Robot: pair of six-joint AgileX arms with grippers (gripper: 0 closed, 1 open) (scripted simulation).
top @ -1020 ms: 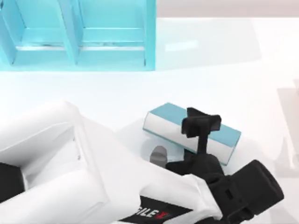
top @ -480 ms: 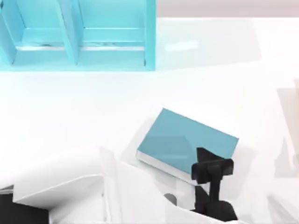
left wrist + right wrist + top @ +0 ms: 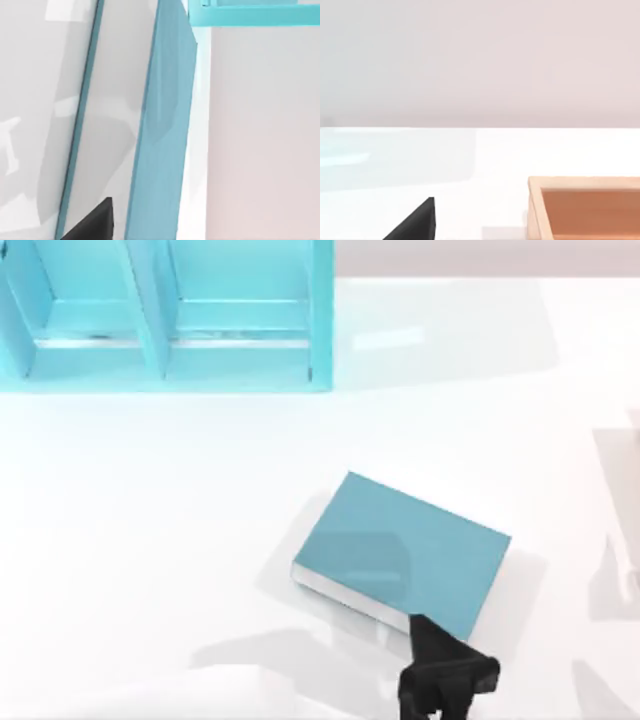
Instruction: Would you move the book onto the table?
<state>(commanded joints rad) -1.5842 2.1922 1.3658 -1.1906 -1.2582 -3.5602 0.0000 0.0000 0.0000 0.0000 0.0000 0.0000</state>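
Note:
The teal-blue book (image 3: 400, 555) lies flat on the white table (image 3: 150, 490), right of centre, with its white page edges facing the near side. My left gripper (image 3: 443, 672) hovers just off the book's near right corner, open and holding nothing. In the left wrist view the book (image 3: 165, 125) runs lengthwise close ahead, and one black fingertip (image 3: 95, 225) shows beside it. My right arm is parked off the right side; one of its black fingertips (image 3: 417, 222) shows over bare table, set well to one side as on an open gripper.
A teal-blue shelf unit (image 3: 165, 315) with open compartments stands at the back left. A shallow orange-brown wooden box (image 3: 585, 210) sits on the table in the right wrist view. Grey shadows fall along the table's right edge.
The book went from standing on its edge in my left gripper to lying flat. My left gripper let go and drew back toward the near edge, and the left arm left most of the view.

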